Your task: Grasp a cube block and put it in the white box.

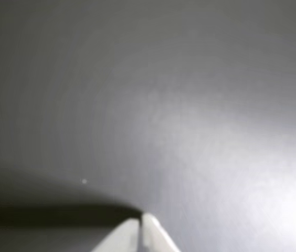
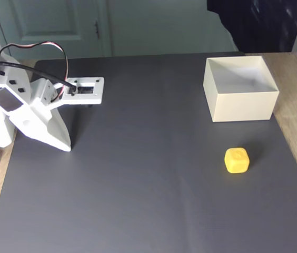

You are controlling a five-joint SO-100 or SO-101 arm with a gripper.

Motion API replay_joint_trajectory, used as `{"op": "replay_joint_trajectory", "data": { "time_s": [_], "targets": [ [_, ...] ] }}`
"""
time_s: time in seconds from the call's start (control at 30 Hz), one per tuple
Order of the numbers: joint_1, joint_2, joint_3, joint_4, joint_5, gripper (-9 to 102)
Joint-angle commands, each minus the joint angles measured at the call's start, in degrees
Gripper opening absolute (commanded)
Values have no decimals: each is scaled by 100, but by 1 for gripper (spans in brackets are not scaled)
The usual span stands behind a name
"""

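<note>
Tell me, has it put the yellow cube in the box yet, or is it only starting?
Only starting, it seems. Nothing looks done: the yellow cube sits on the dark mat, outside the white box. Nothing is in hand either: the gripper rests at the fixed view's left, fingers together on nothing. Reaching, grabbing, carrying and dropping all remain.

I find no legible text, label, brand or number in either view. The cube block [image 2: 237,160] carries a faint circular mark on its top face; I cannot read anything within it.
</note>
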Motion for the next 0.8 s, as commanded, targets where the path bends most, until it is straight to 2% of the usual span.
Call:
{"op": "replay_joint_trajectory", "data": {
  "time_s": [0.0,0.17,0.37,0.53,0.77],
  "targets": [
    [-97,44,-18,-554,18,0],
    [-132,-721,-132,-1793,79,0],
    [79,-3674,-1556,-3155,396,0],
    [343,-5968,-3533,-3507,712,0],
    [589,-7901,-5915,-3577,809,0]
  ]
}}
